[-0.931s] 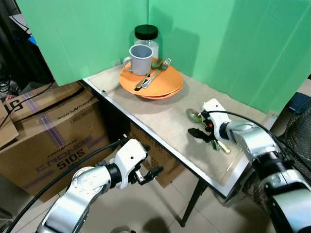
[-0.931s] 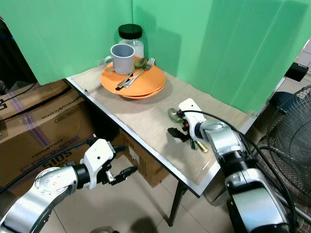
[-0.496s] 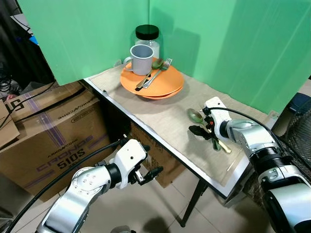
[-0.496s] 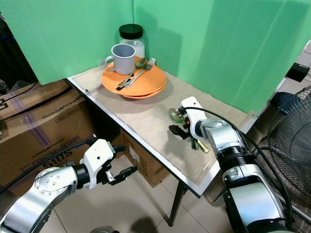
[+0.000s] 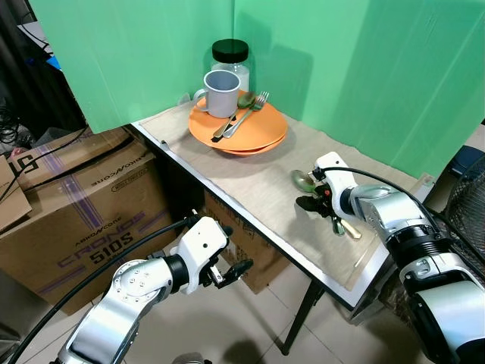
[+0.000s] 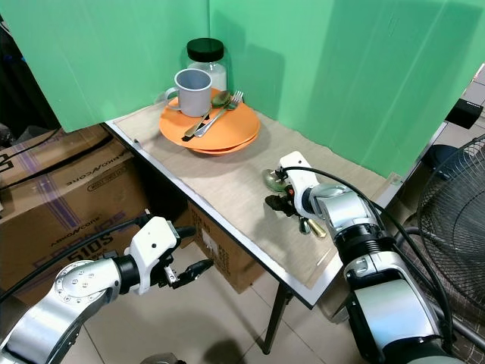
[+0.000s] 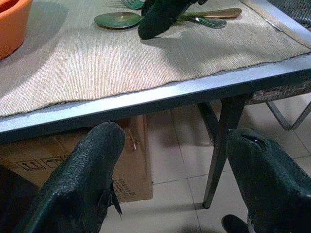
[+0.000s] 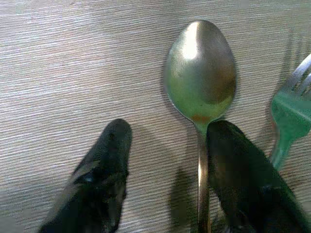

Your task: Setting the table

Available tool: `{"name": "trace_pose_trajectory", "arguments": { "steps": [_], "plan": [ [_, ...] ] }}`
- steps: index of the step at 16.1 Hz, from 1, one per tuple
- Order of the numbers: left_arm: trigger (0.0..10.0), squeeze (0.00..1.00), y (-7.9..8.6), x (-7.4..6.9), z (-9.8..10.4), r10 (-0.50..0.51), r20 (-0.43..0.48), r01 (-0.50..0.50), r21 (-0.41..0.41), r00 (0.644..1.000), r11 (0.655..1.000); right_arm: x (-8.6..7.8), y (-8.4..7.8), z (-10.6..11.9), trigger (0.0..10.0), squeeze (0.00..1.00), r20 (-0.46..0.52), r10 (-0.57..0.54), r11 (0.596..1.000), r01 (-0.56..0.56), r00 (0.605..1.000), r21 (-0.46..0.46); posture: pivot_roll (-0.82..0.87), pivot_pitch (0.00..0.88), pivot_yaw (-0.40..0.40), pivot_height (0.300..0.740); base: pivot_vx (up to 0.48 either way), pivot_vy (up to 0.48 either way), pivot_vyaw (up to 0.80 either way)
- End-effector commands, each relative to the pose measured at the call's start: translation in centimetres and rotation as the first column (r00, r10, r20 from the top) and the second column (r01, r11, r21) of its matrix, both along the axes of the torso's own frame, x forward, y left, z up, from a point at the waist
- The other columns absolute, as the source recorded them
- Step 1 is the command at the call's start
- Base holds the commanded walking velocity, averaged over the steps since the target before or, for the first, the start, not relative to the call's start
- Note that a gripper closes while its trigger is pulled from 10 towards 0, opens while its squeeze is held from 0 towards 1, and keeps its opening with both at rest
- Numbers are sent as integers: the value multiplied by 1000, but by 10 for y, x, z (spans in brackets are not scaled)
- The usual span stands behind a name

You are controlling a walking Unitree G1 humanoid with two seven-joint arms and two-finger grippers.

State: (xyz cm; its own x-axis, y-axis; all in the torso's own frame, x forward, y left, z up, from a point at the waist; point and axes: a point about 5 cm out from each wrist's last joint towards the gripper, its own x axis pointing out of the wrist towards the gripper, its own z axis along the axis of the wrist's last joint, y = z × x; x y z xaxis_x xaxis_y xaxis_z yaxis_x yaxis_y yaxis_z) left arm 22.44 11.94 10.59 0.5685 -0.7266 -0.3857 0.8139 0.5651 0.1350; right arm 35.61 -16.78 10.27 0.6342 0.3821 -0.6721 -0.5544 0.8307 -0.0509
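- Looking down from the left eye view: the right gripper (image 5: pixel 314 202) hangs low over the beige woven placemat (image 5: pixel 250 178), fingers spread, just beside the shiny metal spoon (image 5: pixel 305 180). Back in the corner, the round orange plate (image 5: pixel 258 135) carries a grey mug (image 5: pixel 220 92), with a black-lidded glass jar (image 5: pixel 229 56) behind it.
- Right eye view: the left gripper (image 6: pixel 191 271) hovers just off the grey-edged table (image 6: pixel 220 225), fingers apart and holding nothing, near a brown cardboard box (image 6: pixel 68 197).
- Left wrist view: two black fingers (image 7: pixel 85 179) stand wide apart (tiled floor between them), facing the table edge from above; the spoon lies up on the placemat.
- Right wrist view: the spoon's bowl (image 8: pixel 200 73) lies flat on the weave, one fingertip (image 8: pixel 238 165) right against its handle, the other off to the side; a green-tinted metal fork (image 8: pixel 291 107) rests just beside the spoon.
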Motion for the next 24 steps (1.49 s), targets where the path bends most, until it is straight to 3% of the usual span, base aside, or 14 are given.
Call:
{"name": "trace_pose_trajectory", "arguments": {
  "steps": [1,17,19,20,24],
  "plan": [
    [10000,0,1,2,1,-9,7,9,13,1000,1000,0,-1,-1,0,0,-24,-9,1000,8,1000,-26,120,0,-6,740,0,0,0],
    [10000,0,3,7,1,-4,24,3,24,1000,1000,2,8,5,0,0,9,1,1000,-2,1000,22,121,0,0,740,0,0,0],
    [10000,0,5,8,2,4,32,-4,27,999,1000,9,12,24,0,0,94,-12,996,3,995,94,125,0,2,740,0,0,0],
    [10000,0,5,8,2,4,32,-4,27,999,1000,9,12,24,0,0,94,-12,996,3,995,94,125,0,2,740,0,0,0],
    [10000,0,9,11,4,14,42,-16,35,999,999,16,22,53,0,0,173,-52,968,7,984,251,131,0,10,740,0,0,0]
  ]
}}
